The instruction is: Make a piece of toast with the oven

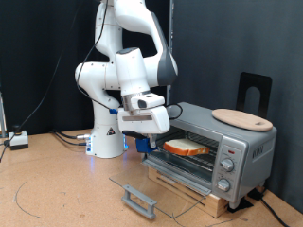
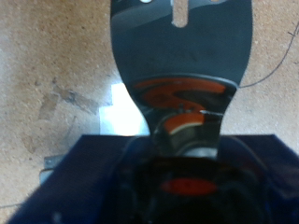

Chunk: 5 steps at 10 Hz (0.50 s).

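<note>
The silver-grey oven (image 1: pixel 237 142) stands at the exterior view's right with its glass door (image 1: pixel 156 184) folded down flat. The piece of toast (image 1: pixel 187 147), pale with a brown crust, lies on the wire rack inside. My gripper (image 1: pixel 142 140) hangs just off the oven's open front, to the exterior view's left of the toast, pointing down. In the wrist view a dark glossy slotted spatula (image 2: pixel 182 56) sticks out from my gripper (image 2: pixel 177 191) over the tabletop. The dark blue fingers seem shut on its handle.
A round light wooden board (image 1: pixel 241 118) lies on top of the oven. A black stand (image 1: pixel 254 90) rises behind it. The door handle (image 1: pixel 139 200) juts towards the exterior view's bottom. A white box (image 1: pixel 17 140) and cables lie at the left.
</note>
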Tool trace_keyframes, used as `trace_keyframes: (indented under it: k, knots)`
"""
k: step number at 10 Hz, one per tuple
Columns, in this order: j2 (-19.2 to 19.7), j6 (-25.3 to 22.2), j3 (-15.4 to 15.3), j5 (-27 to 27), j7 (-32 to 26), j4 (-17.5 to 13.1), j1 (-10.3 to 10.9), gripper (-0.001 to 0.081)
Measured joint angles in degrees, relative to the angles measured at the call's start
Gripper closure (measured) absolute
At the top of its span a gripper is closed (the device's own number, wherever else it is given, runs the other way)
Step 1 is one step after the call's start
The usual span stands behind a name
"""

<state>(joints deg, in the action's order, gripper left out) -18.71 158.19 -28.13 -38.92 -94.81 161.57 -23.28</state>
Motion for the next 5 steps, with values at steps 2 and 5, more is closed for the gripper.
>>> trace_keyframes:
  k: [2, 5]
  knots:
    - [0.0, 0.4, -0.1, -1.9, -0.2, 0.1, 0.3, 0.0409]
    - [0.0, 0.9, 0.2, -6.5, -3.8, 0.1, 1.6, 0.0409]
